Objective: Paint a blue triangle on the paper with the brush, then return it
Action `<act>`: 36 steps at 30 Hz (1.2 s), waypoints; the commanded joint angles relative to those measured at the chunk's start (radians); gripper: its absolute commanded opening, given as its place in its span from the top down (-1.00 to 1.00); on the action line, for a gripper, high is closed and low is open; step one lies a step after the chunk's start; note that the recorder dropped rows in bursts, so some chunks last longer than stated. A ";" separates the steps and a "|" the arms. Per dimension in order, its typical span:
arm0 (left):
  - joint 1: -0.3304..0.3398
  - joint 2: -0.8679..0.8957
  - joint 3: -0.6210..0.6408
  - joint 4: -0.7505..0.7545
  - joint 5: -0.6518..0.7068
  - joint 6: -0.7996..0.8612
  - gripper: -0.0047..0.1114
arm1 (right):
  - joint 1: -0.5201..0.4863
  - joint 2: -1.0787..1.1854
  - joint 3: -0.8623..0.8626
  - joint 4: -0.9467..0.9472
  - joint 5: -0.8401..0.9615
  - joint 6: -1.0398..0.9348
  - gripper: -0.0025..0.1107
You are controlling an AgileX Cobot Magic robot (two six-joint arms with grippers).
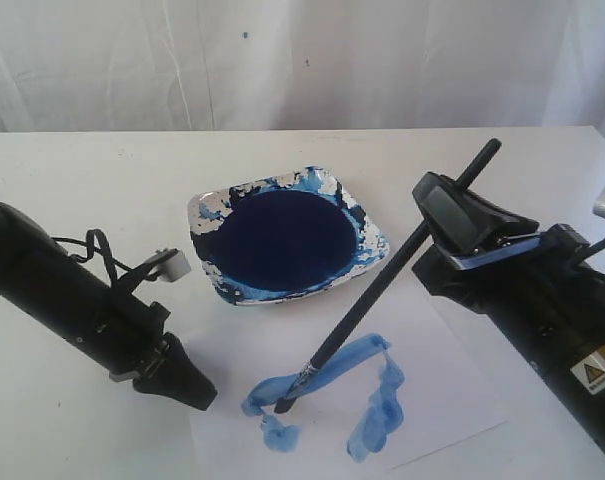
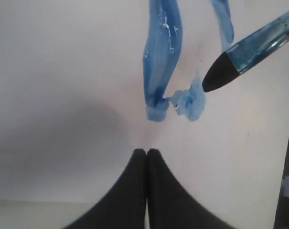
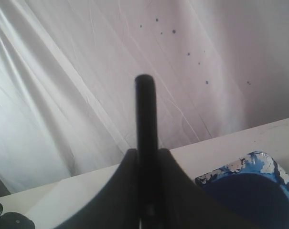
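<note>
While the right gripper is clamped narrowly on the upper handle of the brush, its two dark fingers press against the shaft from either side, as the right wrist view shows, with the blunt handle end standing up beyond them. From that grip the brush slants down and to the left across the paper. Its silver ferrule and dark, blue-stained tip sit at the left end of the blue triangle. Whether the bristles touch the sheet cannot be told.

The triangle is a rough, light-blue outline. One broad stroke runs along its far side, another comes down its right side, and a small blob lies at the near left corner. A gap of bare white is left along the near side.

At the near left edge of the paper is the left gripper. Its black fingers are pressed tip to tip and hold nothing. In the left wrist view they point at the near left corner of the painted shape.

Beyond the paper, on the far side and near the middle of the white table, sits a square dish. It has rounded corners, and its rim is smeared with white and blue. The dish holds a round pool of dark blue paint that fills most of its floor. A white curtain hangs behind the table.
</note>
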 commanded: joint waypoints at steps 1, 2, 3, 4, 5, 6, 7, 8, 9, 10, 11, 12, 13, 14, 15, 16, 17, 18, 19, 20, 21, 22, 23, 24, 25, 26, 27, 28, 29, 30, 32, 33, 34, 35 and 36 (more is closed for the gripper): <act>-0.004 0.027 0.004 -0.019 0.015 -0.014 0.92 | -0.001 0.005 -0.004 0.014 -0.015 0.003 0.96; -0.004 0.031 0.004 -0.019 0.015 -0.014 0.92 | -0.001 0.007 -0.008 0.014 -0.015 0.003 0.96; -0.004 0.033 0.004 -0.014 0.015 -0.014 0.92 | -0.001 0.009 -0.012 0.015 -0.015 0.003 0.96; -0.004 0.033 0.004 -0.012 0.013 -0.014 0.92 | -0.001 0.011 -0.021 0.017 -0.015 0.003 0.96; -0.004 0.033 0.004 -0.010 0.013 -0.014 0.92 | -0.001 0.016 -0.032 0.017 -0.015 0.003 0.96; -0.004 0.033 0.004 -0.010 0.011 -0.014 0.92 | -0.001 0.023 -0.044 0.015 -0.015 0.003 0.96; -0.004 0.033 0.004 -0.005 0.007 -0.014 0.92 | -0.001 0.030 -0.055 0.012 -0.015 0.003 0.96; -0.004 0.033 0.004 0.005 0.001 -0.014 0.92 | -0.001 0.039 -0.068 0.007 -0.015 0.003 0.96; -0.004 0.033 0.004 0.010 -0.001 -0.014 0.92 | -0.001 0.050 -0.081 0.007 -0.015 0.003 0.96; -0.004 0.033 0.004 0.015 -0.004 -0.016 0.92 | -0.001 0.062 -0.094 0.007 -0.015 0.003 0.96; -0.004 0.033 0.004 0.022 -0.004 -0.025 0.92 | -0.001 0.073 -0.107 0.007 -0.015 0.003 0.96; -0.004 0.033 0.004 0.030 -0.004 -0.038 0.92 | -0.001 0.087 -0.118 0.007 -0.006 0.003 0.96; -0.004 0.033 0.004 0.037 -0.004 -0.042 0.92 | -0.001 0.102 -0.124 0.005 -0.002 0.003 0.96; -0.004 0.033 0.004 0.042 -0.004 -0.047 0.92 | -0.001 0.116 -0.132 0.005 -0.002 0.003 0.96; -0.004 0.033 0.004 0.050 -0.008 -0.058 0.92 | -0.001 0.129 -0.140 0.005 -0.002 0.003 0.96; -0.004 0.033 0.004 0.050 -0.013 -0.060 0.92 | -0.001 0.139 -0.145 0.005 -0.002 -0.002 0.96; -0.004 0.033 0.004 0.052 -0.018 -0.060 0.92 | -0.001 0.147 -0.150 0.005 -0.002 -0.007 0.96; -0.004 0.033 0.004 0.052 -0.020 -0.060 0.92 | -0.001 0.153 -0.154 0.005 0.006 -0.007 0.96; -0.004 0.033 0.004 0.057 -0.020 -0.062 0.92 | -0.001 0.161 -0.154 0.003 0.013 -0.007 0.96; -0.004 0.033 0.004 0.057 -0.020 -0.062 0.92 | -0.001 0.163 -0.154 0.003 0.021 -0.007 0.96; -0.004 0.033 0.004 0.057 -0.020 -0.062 0.92 | -0.001 0.168 -0.154 0.003 0.035 -0.007 0.96; -0.004 0.033 0.004 0.057 -0.020 -0.062 0.92 | -0.001 0.170 -0.154 0.001 0.046 -0.007 0.96; -0.004 0.033 0.004 0.059 -0.020 -0.062 0.92 | -0.001 0.170 -0.154 -0.001 0.059 -0.007 0.96; -0.004 0.033 0.004 0.059 -0.020 -0.062 0.92 | -0.001 0.170 -0.154 -0.012 0.070 -0.007 0.96; -0.004 0.033 0.004 0.061 -0.020 -0.062 0.92 | -0.001 0.170 -0.154 -0.017 0.078 -0.007 0.96; -0.004 0.033 0.004 0.064 -0.022 -0.062 0.92 | -0.001 0.170 -0.154 -0.024 0.085 -0.003 0.96; -0.004 0.033 0.004 0.064 -0.024 -0.062 0.92 | -0.001 0.170 -0.154 -0.035 0.091 0.005 0.96; -0.004 0.033 0.004 0.064 -0.027 -0.062 0.92 | -0.001 0.170 -0.154 -0.039 0.096 0.006 0.96; -0.004 0.033 0.004 0.064 -0.027 -0.062 0.92 | -0.001 0.170 -0.154 -0.042 0.108 0.006 0.96; -0.004 0.033 0.004 0.066 -0.029 -0.062 0.92 | -0.001 0.170 -0.154 -0.042 0.113 0.006 0.96; -0.004 0.033 0.004 0.071 -0.029 -0.062 0.92 | -0.001 0.170 -0.154 -0.042 0.126 0.006 0.96; -0.004 0.033 0.004 0.071 -0.029 -0.062 0.92 | -0.001 0.170 -0.154 -0.042 0.131 0.006 0.96; -0.004 0.033 0.004 0.071 -0.029 -0.062 0.92 | -0.001 0.170 -0.154 -0.044 0.137 0.006 0.96; -0.004 0.033 0.004 0.071 -0.029 -0.062 0.92 | -0.001 0.170 -0.154 -0.051 0.145 0.006 0.96; -0.004 0.033 0.004 0.070 -0.033 -0.062 0.92 | -0.001 0.170 -0.154 -0.056 0.153 0.006 0.96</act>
